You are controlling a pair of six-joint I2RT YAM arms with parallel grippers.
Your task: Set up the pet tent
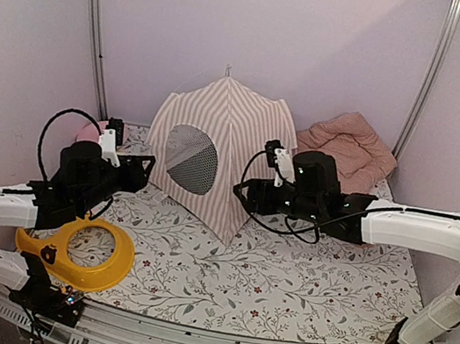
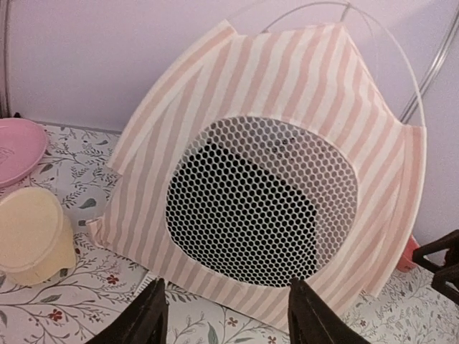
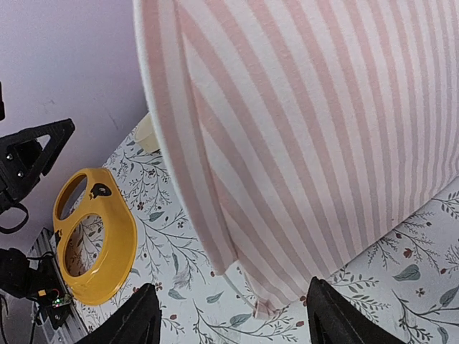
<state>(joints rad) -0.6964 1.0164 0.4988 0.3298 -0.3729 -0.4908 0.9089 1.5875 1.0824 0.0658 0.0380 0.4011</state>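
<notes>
The pet tent (image 1: 219, 130) stood upright at the back middle of the table (image 1: 283, 275), close to the rear wall. Its pink-and-white striped fabric rose as a peaked dome with a small tip on top. A round mesh window (image 1: 191, 159), white-netted and dark inside, filled the panel facing left. One corner seam pointed forward, its hem resting on the table. Thin wire poles (image 2: 401, 54) arched just above the fabric near the peak.

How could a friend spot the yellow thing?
Find the pink-and-white striped fabric tent at the back of the flowered tablecloth. Come forward and left to the near edge: the yellow plastic ring lies there, the only bright yellow item.
</notes>
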